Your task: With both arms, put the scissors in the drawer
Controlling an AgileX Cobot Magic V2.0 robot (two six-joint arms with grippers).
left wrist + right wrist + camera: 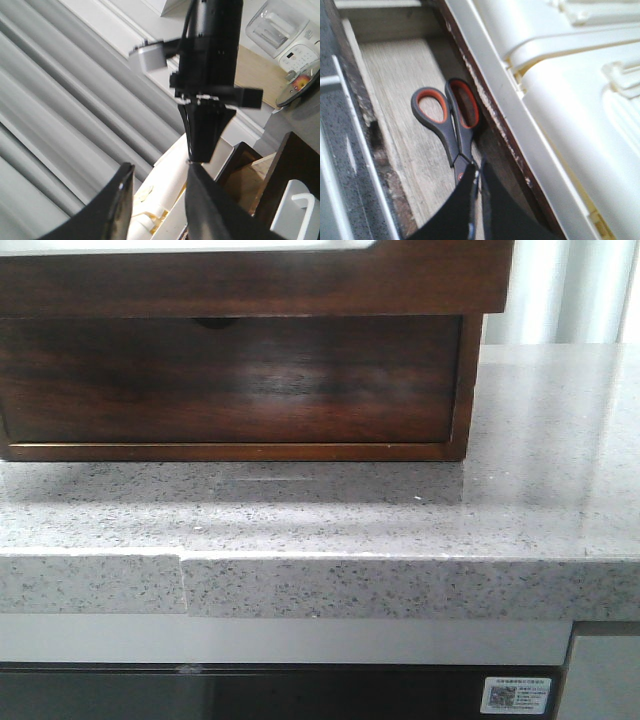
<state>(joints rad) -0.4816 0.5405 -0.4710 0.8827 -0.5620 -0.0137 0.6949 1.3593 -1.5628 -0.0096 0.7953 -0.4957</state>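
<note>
Resting on the grey speckled counter (520,520), the dark wooden cabinet (240,380) fills most of the front view, and neither arm is seen there. The taller lower front with a small half-round notch is shown, pushed in flush, below the front of the pulled-out upper drawer.

In the right wrist view the drawer (405,120) is seen open from above, its pale wooden floor exposed, so that something can be lowered into it. A cream plastic box (560,90) is placed just beside the drawer, beyond its dark side wall.

The scissors (451,120) are inside the drawer, close to that wall, with the orange-lined loops pointing away from the gripper. The blades are pinched by the right gripper (478,192), whose fingers are pressed together on them; the blade end is probably held so that the handles go in first. Whether the loops already touch the floor cannot be told. The release is judged to be the step in hand.

The left gripper (159,192) is spread and holds nothing. It is raised near the drawer, facing the other arm, probably kept ready to push the drawer closed afterwards.
</note>
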